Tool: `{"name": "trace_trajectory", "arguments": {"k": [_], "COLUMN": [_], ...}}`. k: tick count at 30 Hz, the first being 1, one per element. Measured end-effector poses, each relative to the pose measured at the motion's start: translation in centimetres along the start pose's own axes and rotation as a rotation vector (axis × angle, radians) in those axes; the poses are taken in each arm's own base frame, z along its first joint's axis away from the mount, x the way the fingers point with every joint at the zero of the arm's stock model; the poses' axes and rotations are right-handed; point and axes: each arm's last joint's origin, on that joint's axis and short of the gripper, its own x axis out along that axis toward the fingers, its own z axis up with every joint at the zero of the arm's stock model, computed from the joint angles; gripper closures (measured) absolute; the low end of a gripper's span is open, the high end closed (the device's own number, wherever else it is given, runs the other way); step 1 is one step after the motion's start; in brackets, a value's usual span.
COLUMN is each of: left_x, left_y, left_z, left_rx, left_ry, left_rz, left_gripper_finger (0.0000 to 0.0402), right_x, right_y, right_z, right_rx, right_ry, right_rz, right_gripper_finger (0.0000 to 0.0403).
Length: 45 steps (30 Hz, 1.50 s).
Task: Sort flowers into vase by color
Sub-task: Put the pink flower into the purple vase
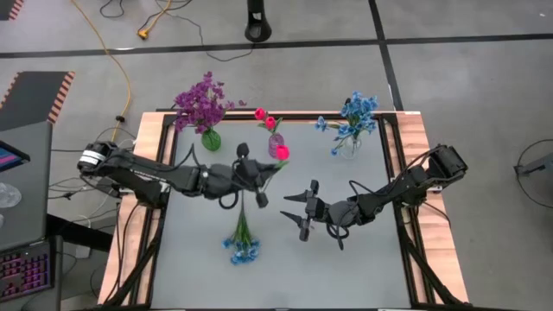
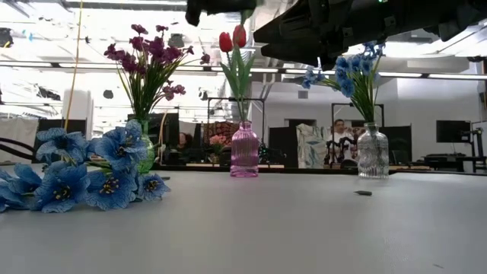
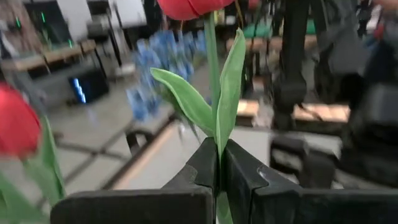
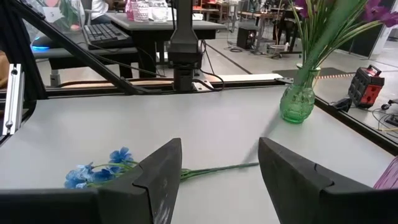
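Tabletop layout, read from left to right in the high view. The left gripper is held above the middle of the table, just beside the pink vase; its fingers are pinched on the green stem of a red tulip, whose bud is seen next to the vase mouth. At the back left, purple flowers are shown standing in a green vase. 1 blue sprig is seen lying flat on the table near the front, well apart from every vase. In the pink vase at back centre, 2 red tulips are already held upright. The right gripper is placed right of centre, above bare table, with its fingers spread wide and nothing between them. At the back right, blue flowers are shown in a clear vase.
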Motion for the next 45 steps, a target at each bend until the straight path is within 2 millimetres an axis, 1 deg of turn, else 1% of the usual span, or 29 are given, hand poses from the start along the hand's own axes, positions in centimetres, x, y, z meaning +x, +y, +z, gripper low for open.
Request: {"name": "trace_trajectory", "arguments": {"k": [7,14,25,30,37,45], "left_x": [1.4,2.5,3.3,3.5,4.2,5.7], "left_y": [2.8,5.8,9.6,10.7,11.5,11.9], "left_z": [1.4,2.0,2.6,2.6,2.3,0.8], "left_rx": [0.098,0.171,0.205,0.241,0.266,0.281], "left_ry": [-0.151,-0.231,-0.331,-0.348,-0.387,-0.346], "left_rz": [-0.032,-0.021,-0.014,-0.02,-0.034,-0.008], "left_gripper_finger": [0.0401,0.0401,0.0401,0.0401,0.0401,0.0401], "right_x": [0.0,0.0,0.0,0.0,0.3,0.6], "right_y": [0.0,0.0,0.0,0.0,-0.5,-0.9], "right_z": [0.0,0.0,0.0,0.0,0.0,0.0], "right_rx": [0.0,0.0,-0.002,-0.009,-0.007,-0.008], "right_ry": [0.0,0.0,0.0,0.0,0.001,0.005], "right_rz": [0.0,0.0,0.0,-0.001,-0.018,-0.033], "right_gripper_finger": [0.0163,0.0163,0.0163,0.0163,0.0163,0.0163]}}
